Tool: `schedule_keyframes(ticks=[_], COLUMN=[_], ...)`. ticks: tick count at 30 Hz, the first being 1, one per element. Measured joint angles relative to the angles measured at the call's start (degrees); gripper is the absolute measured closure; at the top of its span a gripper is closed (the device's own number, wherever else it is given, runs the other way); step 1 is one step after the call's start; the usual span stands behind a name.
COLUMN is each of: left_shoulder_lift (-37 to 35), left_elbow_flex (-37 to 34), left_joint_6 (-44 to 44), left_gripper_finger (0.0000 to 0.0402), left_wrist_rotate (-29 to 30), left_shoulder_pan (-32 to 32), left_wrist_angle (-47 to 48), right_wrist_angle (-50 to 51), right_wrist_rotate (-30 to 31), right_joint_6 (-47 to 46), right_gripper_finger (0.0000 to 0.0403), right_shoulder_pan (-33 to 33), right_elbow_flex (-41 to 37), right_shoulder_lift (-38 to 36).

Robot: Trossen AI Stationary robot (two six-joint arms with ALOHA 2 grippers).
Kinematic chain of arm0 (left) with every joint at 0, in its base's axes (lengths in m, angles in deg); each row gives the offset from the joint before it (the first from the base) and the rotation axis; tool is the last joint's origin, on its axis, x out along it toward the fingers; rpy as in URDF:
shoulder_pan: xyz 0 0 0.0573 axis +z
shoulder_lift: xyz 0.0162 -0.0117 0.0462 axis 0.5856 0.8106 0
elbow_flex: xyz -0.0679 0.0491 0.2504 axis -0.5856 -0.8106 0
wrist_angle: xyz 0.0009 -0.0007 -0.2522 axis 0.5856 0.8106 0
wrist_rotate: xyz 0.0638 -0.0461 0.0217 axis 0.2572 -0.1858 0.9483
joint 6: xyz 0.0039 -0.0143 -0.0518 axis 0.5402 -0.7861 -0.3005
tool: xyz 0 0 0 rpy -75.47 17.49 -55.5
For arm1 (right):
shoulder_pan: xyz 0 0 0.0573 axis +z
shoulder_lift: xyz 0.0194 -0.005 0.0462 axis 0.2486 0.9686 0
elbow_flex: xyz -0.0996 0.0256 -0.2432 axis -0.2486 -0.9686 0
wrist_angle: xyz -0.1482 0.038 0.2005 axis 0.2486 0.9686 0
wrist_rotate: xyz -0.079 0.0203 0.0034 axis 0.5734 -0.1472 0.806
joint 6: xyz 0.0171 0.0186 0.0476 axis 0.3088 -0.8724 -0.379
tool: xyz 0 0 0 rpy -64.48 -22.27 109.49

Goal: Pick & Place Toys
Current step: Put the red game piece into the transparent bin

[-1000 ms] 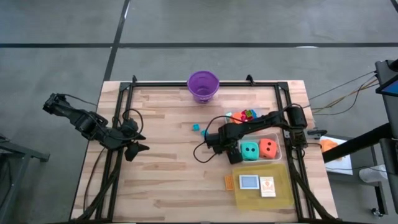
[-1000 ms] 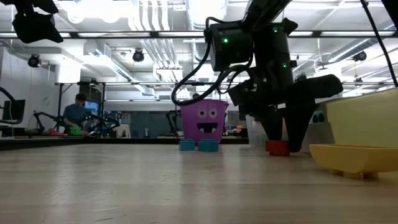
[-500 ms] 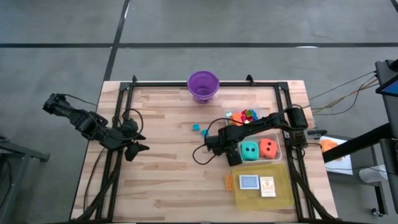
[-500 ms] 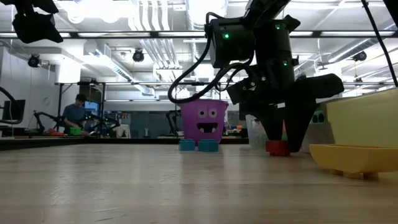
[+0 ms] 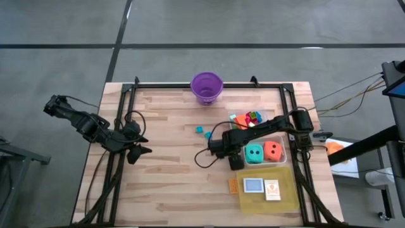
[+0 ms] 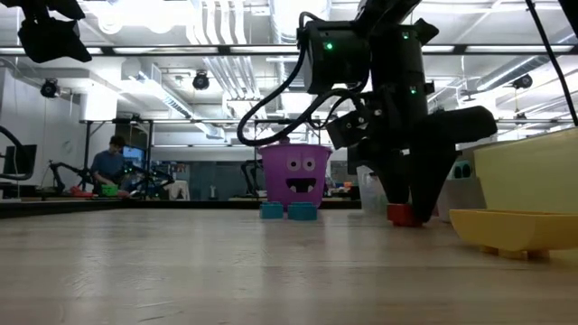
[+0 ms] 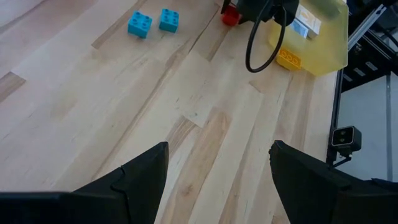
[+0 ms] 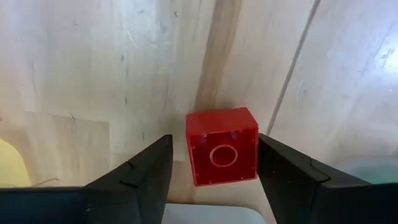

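Wooden slat table point(image 5: 171, 183) fills the high view, grey floor around it, open workshop behind in the low view with one person point(image 6: 110, 161) seated far off. One purple bucket point(image 5: 207, 86) with a face sits at 12 o'clock on the table edge.

Right gripper point(image 8: 212, 163) is low over the boards at about 3 o'clock from table centre, fingers point(image 8: 140, 171) spread on either side of one red block point(image 8: 221, 145), hollow side up (a small gap shows on the left side only, so not clamped, nothing held). Low view shows the same red block point(image 6: 401, 214) on the wood under the dark fingertips.

Two blue blocks point(image 7: 152, 21) lie side by side just apart, between bucket and gripper. One small cluster of mixed bright blocks point(image 5: 247, 118) sits just beyond the right arm; count unclear.

One clear tub point(image 5: 281, 157) at 3 o'clock holds two dice: one teal die point(image 5: 254, 152), one orange die point(image 5: 273, 150). One yellow tray point(image 5: 286, 195) at 5 o'clock carries two small cards point(image 5: 262, 187); one orange piece point(image 5: 233, 185) rests at its edge.

Left gripper point(image 7: 214, 168) waits at 9 o'clock, jaws wide, empty.
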Motion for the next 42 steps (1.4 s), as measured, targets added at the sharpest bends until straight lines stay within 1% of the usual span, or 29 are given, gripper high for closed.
schedule_keyframes(ticks=[2, 7, 8, 15, 22, 25, 27, 30, 35, 38, 42], left_shoulder_lift=[0.0, 0.0, 0.0, 0.0, 0.0, 0.0, 0.0, 0.0, 0.0, 0.0, 0.0], left_elbow_flex=[0.0, 0.0, 0.0, 0.0, 0.0, 0.0, 0.0, 0.0, 0.0, 0.0, 0.0], left_joint_6=[0.0, 0.0, 0.0, 0.2, 0.2, -1.6, -2.5, -2.5, -1.0, 0.6, 1.4], left_gripper_finger=[0.0131, 0.0131, 0.0131, 0.0131, 0.0131, 0.0131, 0.0131, 0.0131, 0.0131, 0.0131, 0.0131], left_wrist_rotate=[0.0, 0.0, 0.0, 0.0, 0.0, 0.4, 0.9, 1.0, 1.4, 1.5, 3.8], left_shoulder_pan=[0.0, 0.0, 0.0, 0.0, 0.0, 0.0, 0.0, 0.0, 0.0, 0.0, 0.3], left_wrist_angle=[0.0, 0.0, 0.0, 0.0, 0.0, 0.0, -0.4, -1.7, -3.8, -5.7, -6.8], right_wrist_angle=[0.0, 0.2, 0.3, 1.1, 3.0, 2.7, 0.3, -3.7, -7.6, -7.6, -8.3], right_wrist_rotate=[0.0, 0.0, 0.0, 0.0, -0.3, -2.7, -4.8, -5.4, -4.8, -4.6, -2.9], right_joint_6=[-0.1, -0.7, -1.1, -3.0, -3.4, -3.7, -4.9, -7.7, -14.4, -17.7, -21.2], right_gripper_finger=[0.0209, 0.0273, 0.0276, 0.0276, 0.0276, 0.0276, 0.0276, 0.0276, 0.0276, 0.0276, 0.0276], right_shoulder_pan=[0.1, 0.1, 0.1, 0.1, 0.1, 0.0, -0.2, -1.1, -4.4, -6.7, -10.5], right_elbow_flex=[0.0, 0.1, 0.1, 1.5, 5.7, 8.1, 9.2, 9.3, 7.8, 6.6, 4.4], right_shoulder_lift=[0.3, 0.9, 0.9, 1.0, 1.0, 0.1, -1.8, -5.8, -12.4, -16.1, -20.7])
